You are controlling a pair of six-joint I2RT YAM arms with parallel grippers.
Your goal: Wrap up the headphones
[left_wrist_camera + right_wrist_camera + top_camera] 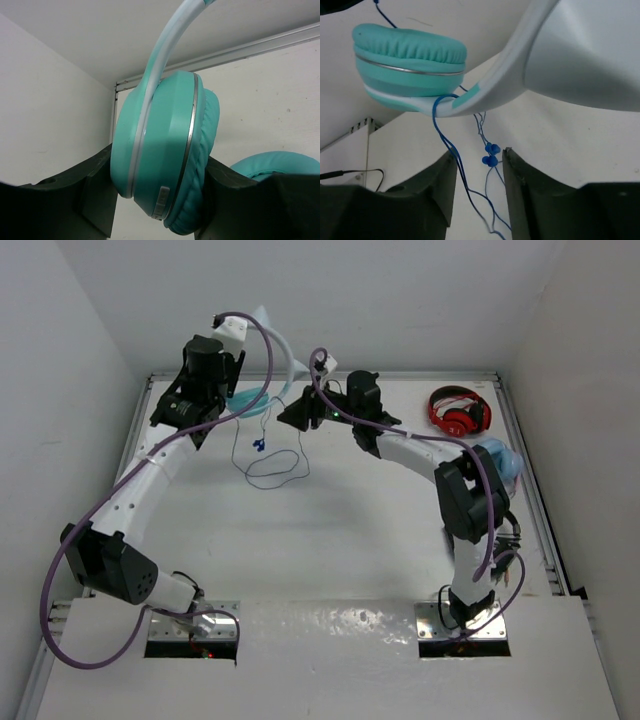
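Observation:
The teal headphones (245,400) are held off the table at the back left, their pale headband (278,343) arching up. My left gripper (222,390) is shut on one round ear cup (160,145); the other ear cup (280,165) shows behind the right finger. The thin dark blue cable (268,465) hangs in loops down to the table, with the blue earbuds (258,445) on it. My right gripper (297,412) is open just right of the headphones. In the right wrist view the cable (451,150) runs between its fingers (440,185), below the headband (560,55), and the earbuds lie beyond.
Red headphones (459,410) lie at the back right. Paler sky-blue headphones (503,462) sit by the right edge, partly behind my right arm. White walls close in the table on the left, back and right.

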